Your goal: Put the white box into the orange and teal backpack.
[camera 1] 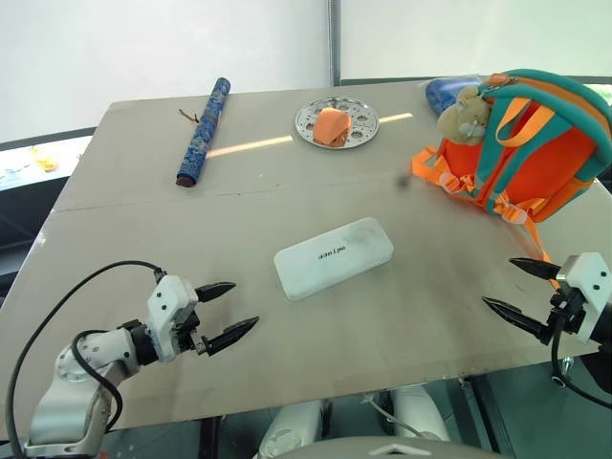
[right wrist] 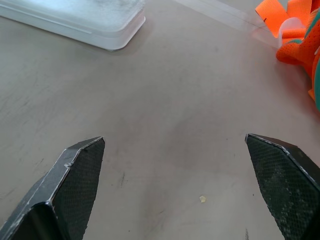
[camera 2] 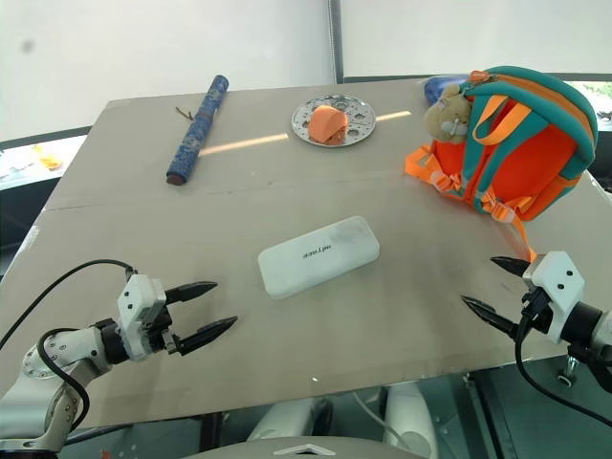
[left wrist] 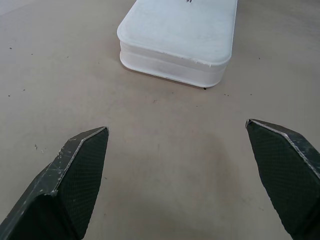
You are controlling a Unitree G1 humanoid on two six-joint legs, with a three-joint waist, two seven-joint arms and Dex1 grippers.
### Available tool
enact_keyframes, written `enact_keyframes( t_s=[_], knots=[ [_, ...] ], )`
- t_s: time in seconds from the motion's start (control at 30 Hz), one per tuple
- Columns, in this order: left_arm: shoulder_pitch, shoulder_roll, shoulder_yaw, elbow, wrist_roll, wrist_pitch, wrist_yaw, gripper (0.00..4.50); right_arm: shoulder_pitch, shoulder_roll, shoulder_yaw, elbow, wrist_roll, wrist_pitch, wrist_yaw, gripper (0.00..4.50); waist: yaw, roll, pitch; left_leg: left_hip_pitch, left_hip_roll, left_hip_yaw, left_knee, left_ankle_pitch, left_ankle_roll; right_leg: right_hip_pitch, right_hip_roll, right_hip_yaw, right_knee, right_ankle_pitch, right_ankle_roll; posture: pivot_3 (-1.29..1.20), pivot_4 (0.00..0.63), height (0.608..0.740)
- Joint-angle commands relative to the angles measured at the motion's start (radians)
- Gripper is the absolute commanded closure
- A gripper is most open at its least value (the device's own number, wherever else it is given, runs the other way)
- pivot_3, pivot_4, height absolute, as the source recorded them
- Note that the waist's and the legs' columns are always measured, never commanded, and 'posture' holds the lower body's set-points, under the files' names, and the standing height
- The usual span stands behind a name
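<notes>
The white box [camera 1: 333,256] lies flat in the middle of the table, black lettering and a grey smudge on its lid; its near end shows in the left wrist view [left wrist: 179,40]. The orange and teal backpack [camera 1: 535,143] stands upright at the far right with a beige plush toy [camera 1: 465,119] at its top. My left gripper [camera 1: 227,313] hovers open at the near left, pointing toward the box, a short gap away. Near the table's right front edge my right gripper [camera 1: 519,291] is open, just in front of the backpack's straps. Neither holds anything.
A rolled blue patterned tube [camera 1: 204,131] lies at the far left. A perforated metal plate [camera 1: 360,134] with an orange object [camera 1: 331,126] sits at the far centre. A blue bag [camera 1: 442,92] peeks out behind the backpack. The table's [camera 1: 143,239] front edge runs close under both grippers.
</notes>
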Motion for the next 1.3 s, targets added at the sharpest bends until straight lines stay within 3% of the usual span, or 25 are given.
enact_keyframes(
  t_s=[0.03,0.23,0.3,0.4,0.6,0.73,0.87,1.07,1.3],
  knots=[
    [-0.035,-0.020,0.014,-0.047,-0.026,0.020,0.052,0.00,-0.041,0.024,0.000,-0.058,0.032,0.014,-0.045,0.06,0.000,0.000,0.000,0.000,0.000,0.000,0.000,0.000,0.000,0.000,0.000,0.000,0.000,0.000,0.000,0.00,0.150,0.733],
    [-0.147,-0.072,0.038,-0.085,-0.122,0.192,0.198,0.00,-0.192,0.062,0.074,-0.142,0.102,0.226,-0.206,0.06,0.000,-0.002,0.000,0.001,0.001,0.000,0.001,0.000,-0.001,0.000,0.001,0.000,0.001,0.000,0.001,0.00,0.150,0.733],
    [-0.172,-0.085,0.051,-0.089,-0.160,0.257,0.252,0.40,-0.231,0.067,0.103,-0.136,0.096,0.268,-0.241,0.44,-0.001,-0.002,0.000,0.002,0.001,0.000,0.000,-0.001,-0.001,0.000,0.001,0.001,0.001,0.001,-0.001,0.00,0.150,0.733],
    [-0.176,-0.082,0.063,-0.122,-0.238,0.375,0.287,1.54,-0.299,0.086,0.158,-0.126,0.085,0.321,-0.294,1.59,-0.003,-0.002,0.000,0.001,0.001,0.000,0.000,-0.002,-0.001,-0.001,0.002,0.001,0.000,0.001,-0.001,0.00,0.150,0.733],
    [-0.192,-0.061,0.088,-0.126,-0.342,0.563,0.343,4.46,-0.487,0.124,0.351,-0.076,0.004,0.430,-0.382,4.48,-0.003,-0.001,0.000,0.001,0.002,0.000,0.000,-0.002,-0.002,-0.001,0.003,0.002,0.001,0.001,-0.001,0.00,0.150,0.733],
    [-0.228,-0.059,0.090,-0.105,-0.401,0.745,0.452,4.46,-0.643,0.174,0.501,0.059,-0.109,0.439,-0.423,4.48,-0.004,-0.001,0.000,0.002,0.002,0.001,0.000,-0.002,-0.002,-0.001,0.004,0.002,0.002,0.001,-0.001,0.00,0.150,0.733],
    [-0.240,-0.057,0.068,-0.118,-0.390,0.801,0.490,4.46,-0.731,0.219,0.579,0.171,-0.192,0.398,-0.434,4.48,-0.003,-0.001,0.000,0.002,0.002,0.000,0.000,-0.002,-0.003,-0.002,0.004,0.001,0.001,0.001,-0.002,0.00,0.150,0.733],
    [-0.251,-0.103,0.065,-0.150,-0.408,0.827,0.535,4.46,-0.783,0.269,0.623,0.274,-0.262,0.356,-0.433,4.48,-0.004,-0.001,0.000,-0.005,0.002,0.000,0.000,-0.003,-0.003,-0.010,0.004,0.001,0.001,0.001,-0.002,0.00,0.150,0.733],
    [-0.276,-0.116,-0.030,-0.180,-0.336,0.823,0.591,4.46,-0.798,0.308,0.689,0.294,-0.280,0.347,-0.341,4.48,-0.004,-0.002,0.000,-0.005,0.002,0.000,0.001,-0.003,-0.003,-0.009,0.004,0.001,0.002,0.001,-0.003,0.00,0.150,0.733]
  ],
)
